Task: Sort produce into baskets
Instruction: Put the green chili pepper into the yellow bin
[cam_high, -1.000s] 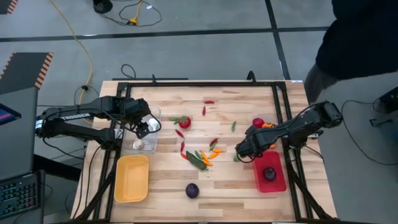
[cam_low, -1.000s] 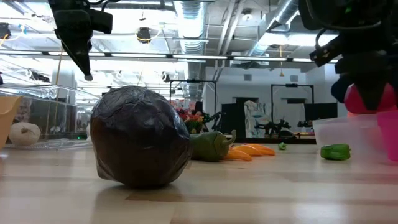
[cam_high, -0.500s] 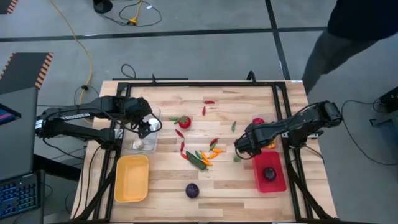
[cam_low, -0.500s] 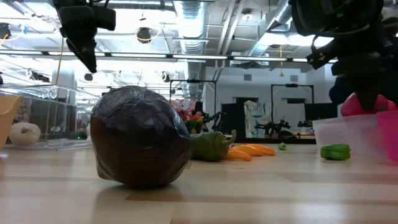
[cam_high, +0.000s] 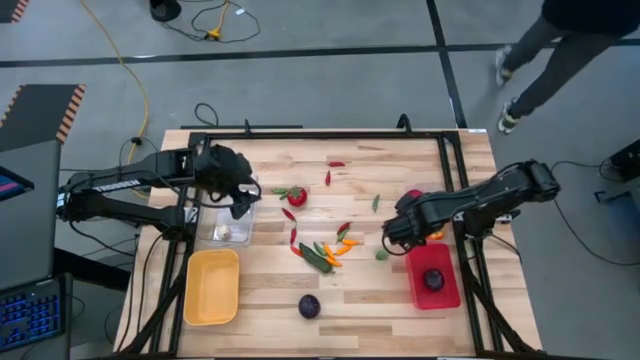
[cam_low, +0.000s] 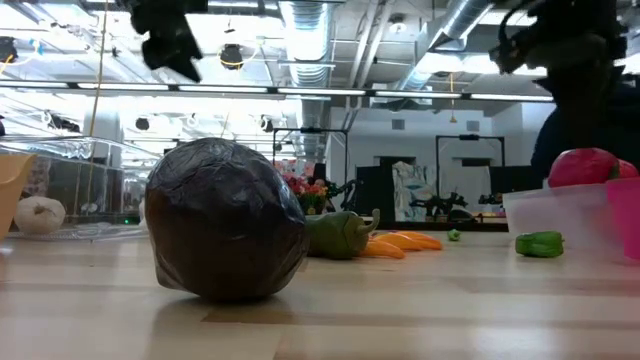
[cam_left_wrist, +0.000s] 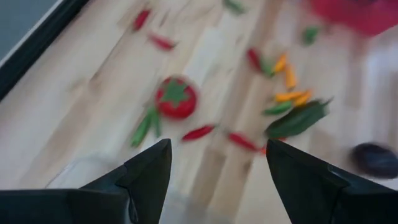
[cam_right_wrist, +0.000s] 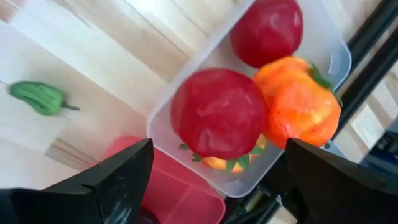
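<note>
Right gripper (cam_high: 397, 232) empty above tomatoes (cam_right_wrist: 219, 112)

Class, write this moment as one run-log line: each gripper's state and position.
left gripper: open, empty, above clear bin holding garlic | right gripper: open, empty, over clear tray of tomatoes and orange peppers

A wooden desk (cam_high: 400, 300) carries a black frame (cam_high: 320, 137). A yellow cable (cam_high: 125, 70) crosses the floor. A person's legs (cam_high: 545, 50) appear beyond the desk.
</note>
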